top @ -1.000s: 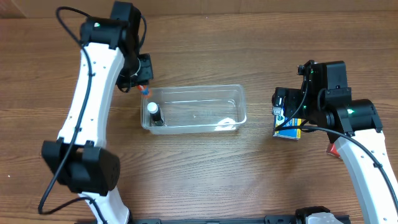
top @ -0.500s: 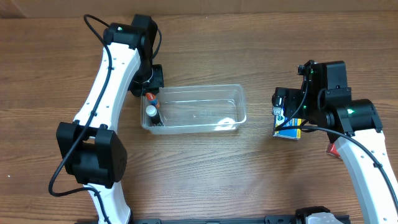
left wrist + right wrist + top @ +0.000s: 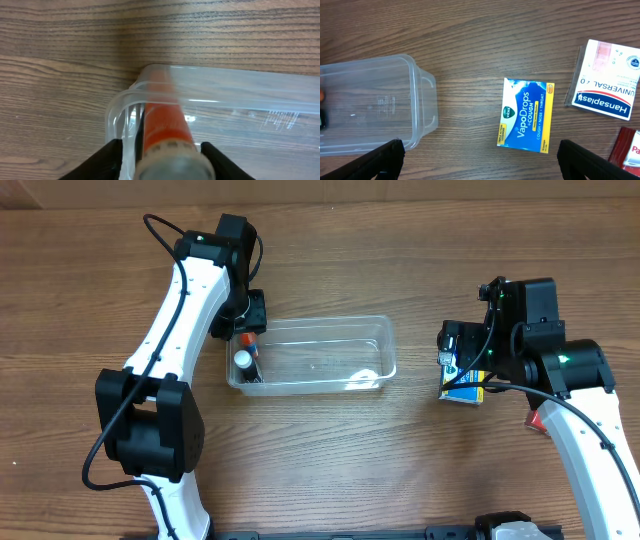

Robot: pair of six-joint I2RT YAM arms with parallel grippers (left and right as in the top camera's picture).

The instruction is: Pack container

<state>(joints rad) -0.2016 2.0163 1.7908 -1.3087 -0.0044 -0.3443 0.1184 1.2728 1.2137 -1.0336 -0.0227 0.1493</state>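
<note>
With the orange tube (image 3: 162, 117) already sunk past the container (image 3: 235, 82) rim, my left gripper is opening to release it; my right gripper (image 3: 487, 167) hangs wide open, empty.

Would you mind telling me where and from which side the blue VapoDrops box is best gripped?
Come straight down from above and pinch the VapoDrops box across its two long edges. It lies flat, label up, on the table, with bare wood beside both edges.
</note>
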